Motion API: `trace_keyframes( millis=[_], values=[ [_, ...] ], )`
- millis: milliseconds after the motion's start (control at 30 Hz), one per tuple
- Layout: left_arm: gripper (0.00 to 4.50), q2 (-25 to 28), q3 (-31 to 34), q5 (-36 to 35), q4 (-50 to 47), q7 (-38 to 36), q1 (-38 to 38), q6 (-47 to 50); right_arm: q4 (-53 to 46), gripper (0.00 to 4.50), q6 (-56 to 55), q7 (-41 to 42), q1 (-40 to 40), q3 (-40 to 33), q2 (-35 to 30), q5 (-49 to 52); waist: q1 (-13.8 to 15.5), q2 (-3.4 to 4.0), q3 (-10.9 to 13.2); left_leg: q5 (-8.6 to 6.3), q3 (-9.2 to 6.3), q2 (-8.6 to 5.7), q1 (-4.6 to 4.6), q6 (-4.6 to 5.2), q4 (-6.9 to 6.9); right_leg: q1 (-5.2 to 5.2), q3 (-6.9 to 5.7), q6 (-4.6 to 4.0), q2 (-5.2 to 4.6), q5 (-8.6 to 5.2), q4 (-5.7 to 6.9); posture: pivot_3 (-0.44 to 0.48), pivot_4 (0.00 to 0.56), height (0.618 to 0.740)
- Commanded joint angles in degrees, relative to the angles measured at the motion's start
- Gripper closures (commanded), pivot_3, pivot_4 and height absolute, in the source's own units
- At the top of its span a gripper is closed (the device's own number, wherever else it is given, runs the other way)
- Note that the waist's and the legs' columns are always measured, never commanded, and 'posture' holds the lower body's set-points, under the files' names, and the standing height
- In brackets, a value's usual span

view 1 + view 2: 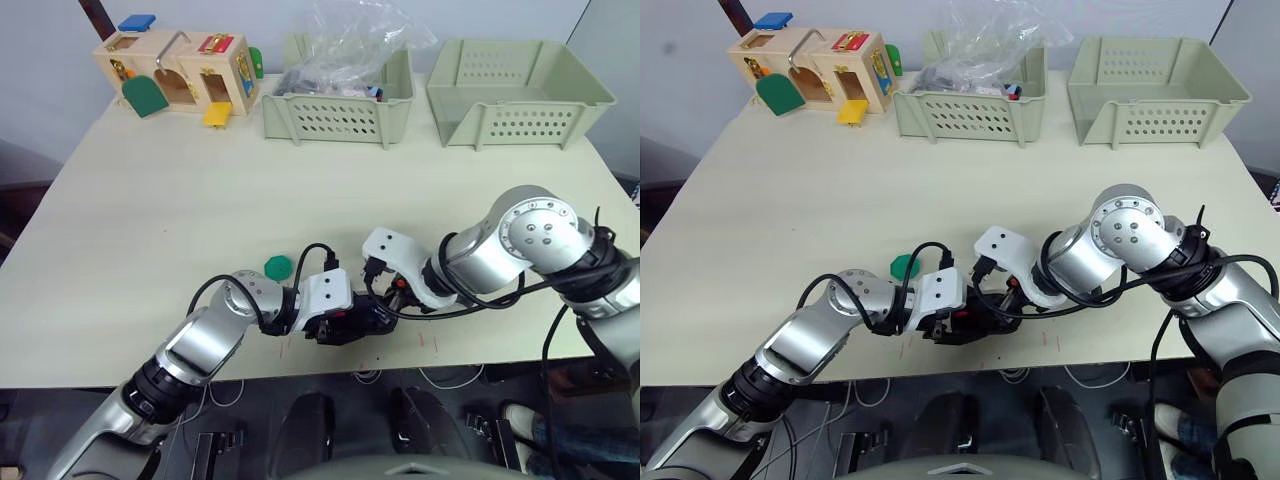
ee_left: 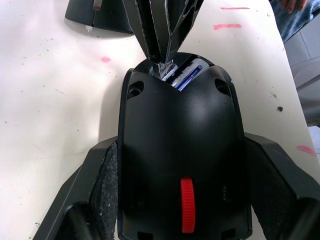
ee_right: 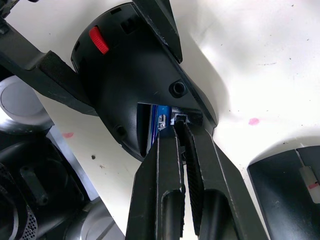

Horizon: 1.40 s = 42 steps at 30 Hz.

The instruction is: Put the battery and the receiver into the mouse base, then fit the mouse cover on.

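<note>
In the left eye view, the mouse base (image 1: 345, 326) sits near the front edge of the desk (image 1: 180, 200), at about 6 o'clock. The left end effector (image 1: 352, 324) grips it from the left side. The right end effector (image 1: 392, 300) reaches in from the right and touches the base. A green round disc (image 1: 277, 266) lies just beside the left arm, at about 11 o'clock from the base. At the far edge stand a wooden toy box (image 1: 180, 70), a basket (image 1: 338, 105) with a plastic bag (image 1: 360, 45), and a second basket (image 1: 515, 90).

In the left wrist view, the pads (image 2: 107, 185) of the left end effector press on both sides of the base, which shows a red wheel (image 2: 187, 205). The battery (image 2: 189, 75) lies inside the open slot at the far end. The mouse cover (image 2: 100, 15) lies apart on the desk.

In the right wrist view, the right end effector (image 3: 181, 131) is pinched shut, its tips at a tiny metal piece (image 3: 179, 119) at the slot, just beside the battery.
</note>
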Motion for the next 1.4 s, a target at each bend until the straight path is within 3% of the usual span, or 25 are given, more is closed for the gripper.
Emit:
trace_keyframes(
  millis=[33,633,933,1400],
  values=[
    [1.63,0.7,-1.5,1.8,2.2,0.3,1.0,1.3,-1.4,4.50,1.6,2.3,1.6,1.6,1.2,1.9,0.0,0.00,0.0,0.00,0.00,0.00,0.00,0.00,0.00,0.00,0.00,0.00,0.00,0.00,0.00,0.000,0.150,0.740],
    [1.63,0.9,-1.0,1.7,2.0,0.3,1.3,1.8,-0.9,4.50,3.0,5.1,3.4,-2.4,2.5,-0.9,0.0,0.00,0.0,0.00,0.00,0.00,0.01,0.00,-0.03,0.01,-0.01,0.00,0.00,0.00,-0.02,0.000,0.150,0.740],
    [1.63,0.8,-1.0,1.7,2.3,0.1,0.9,1.9,-1.0,4.50,-1.6,0.3,4.9,-2.7,-1.1,6.0,0.0,0.00,0.0,0.00,0.00,0.00,0.01,0.00,-0.03,0.01,-0.01,0.00,0.01,0.00,-0.02,0.000,0.150,0.740],
    [1.63,1.0,-1.1,1.7,2.0,0.1,1.1,1.7,-2.9,4.50,5.1,7.5,3.9,-3.7,3.6,-8.5,-0.1,-0.01,0.0,0.00,-0.01,0.00,0.03,0.00,-0.03,0.01,-0.01,0.00,0.02,0.00,-0.02,0.000,0.150,0.740]
  ],
)
